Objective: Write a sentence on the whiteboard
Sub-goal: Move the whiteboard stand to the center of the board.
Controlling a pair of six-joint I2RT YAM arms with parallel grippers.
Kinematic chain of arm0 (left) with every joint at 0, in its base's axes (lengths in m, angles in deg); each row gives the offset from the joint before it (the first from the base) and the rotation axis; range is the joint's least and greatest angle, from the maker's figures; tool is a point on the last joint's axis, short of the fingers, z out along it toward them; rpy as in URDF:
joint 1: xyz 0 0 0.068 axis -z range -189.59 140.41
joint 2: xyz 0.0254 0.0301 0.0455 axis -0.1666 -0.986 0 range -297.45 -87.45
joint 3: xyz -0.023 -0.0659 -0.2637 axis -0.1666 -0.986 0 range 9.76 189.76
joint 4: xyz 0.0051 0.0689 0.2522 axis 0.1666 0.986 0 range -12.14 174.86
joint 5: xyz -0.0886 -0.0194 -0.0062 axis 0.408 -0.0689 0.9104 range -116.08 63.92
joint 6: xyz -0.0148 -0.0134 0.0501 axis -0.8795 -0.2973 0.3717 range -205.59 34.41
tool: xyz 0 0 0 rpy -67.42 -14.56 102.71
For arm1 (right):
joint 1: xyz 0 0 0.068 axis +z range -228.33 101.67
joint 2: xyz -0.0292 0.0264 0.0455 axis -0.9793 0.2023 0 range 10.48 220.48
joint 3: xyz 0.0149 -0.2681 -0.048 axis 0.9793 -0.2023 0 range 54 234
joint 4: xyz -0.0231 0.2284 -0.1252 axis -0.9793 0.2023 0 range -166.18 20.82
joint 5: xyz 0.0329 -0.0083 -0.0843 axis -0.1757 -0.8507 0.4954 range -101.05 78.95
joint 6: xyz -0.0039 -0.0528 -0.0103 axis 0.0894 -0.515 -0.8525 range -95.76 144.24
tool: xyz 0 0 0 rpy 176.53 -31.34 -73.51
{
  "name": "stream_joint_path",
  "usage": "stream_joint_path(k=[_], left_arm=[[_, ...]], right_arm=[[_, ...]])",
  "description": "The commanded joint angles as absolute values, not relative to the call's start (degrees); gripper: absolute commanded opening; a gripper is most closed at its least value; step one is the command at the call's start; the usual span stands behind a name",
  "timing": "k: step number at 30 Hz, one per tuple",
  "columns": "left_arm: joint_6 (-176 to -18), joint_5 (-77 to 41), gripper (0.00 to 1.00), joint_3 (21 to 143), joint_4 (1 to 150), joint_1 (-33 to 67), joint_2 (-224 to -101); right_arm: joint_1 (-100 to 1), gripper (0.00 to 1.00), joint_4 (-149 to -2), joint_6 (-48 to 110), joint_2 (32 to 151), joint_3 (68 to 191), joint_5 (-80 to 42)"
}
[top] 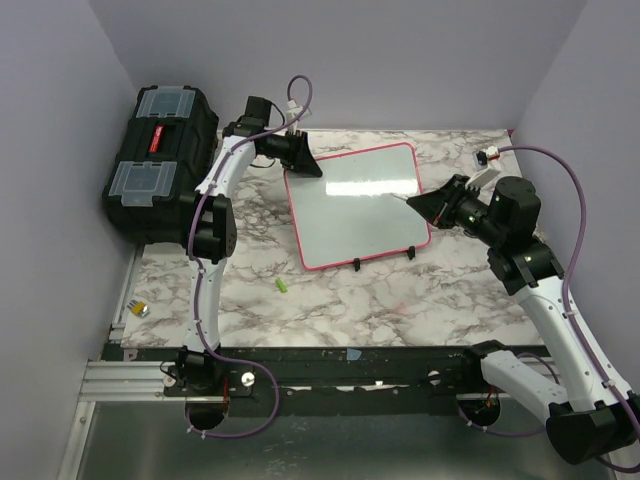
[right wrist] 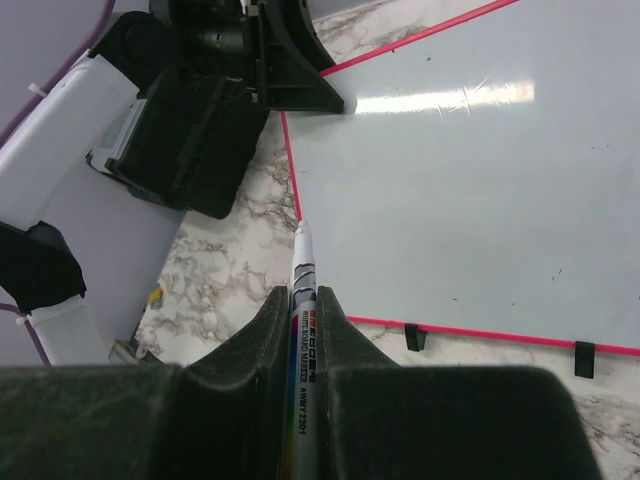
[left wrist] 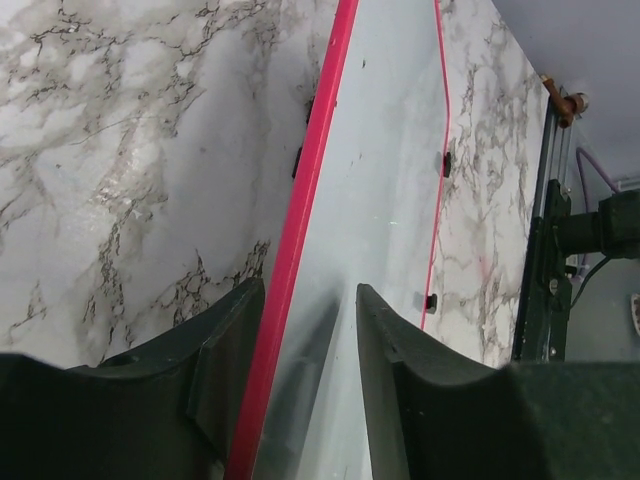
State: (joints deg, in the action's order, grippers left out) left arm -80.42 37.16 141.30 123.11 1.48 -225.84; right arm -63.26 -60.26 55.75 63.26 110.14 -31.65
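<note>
Left hand [left wrist: 310, 292], fingers apart, straddles the red edge of the whiteboard [top: 360, 205]. Right hand [right wrist: 305, 300], clamped on a marker [right wrist: 303, 268], points its tip over the board lying ahead.

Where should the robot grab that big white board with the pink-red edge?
Probably the thin red-pink frame at the far-left corner of the flat white whiteboard, coming from the left. Its face is tilted over the marble table, too wide to pinch, but the rim is narrow. The left gripper straddles it there, jaws apart; the right gripper is busy holding the white marker pen.
</note>
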Motion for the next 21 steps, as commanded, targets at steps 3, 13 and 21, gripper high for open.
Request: stream_joint_path(k=[3, 13, 21], left_arm=[[-76.7, 39.9, 0.33, 139.7, 123.2, 2.6, -222.1], [-73.4, 36.1, 0.08, 136.0, 123.1, 4.5, -216.0], [-71.6, 30.9, 0.0, 131.0, 121.9, 5.9, -210.5]], right_arm=[[-62.9, 0.01, -61.7, 56.3, 62.8, 109.4, -33.0], [-62.9, 0.01, -61.7, 55.9, 62.9, 109.3, -33.0], [-62.9, 0.01, -60.8, 55.3, 62.8, 109.6, -32.3]])
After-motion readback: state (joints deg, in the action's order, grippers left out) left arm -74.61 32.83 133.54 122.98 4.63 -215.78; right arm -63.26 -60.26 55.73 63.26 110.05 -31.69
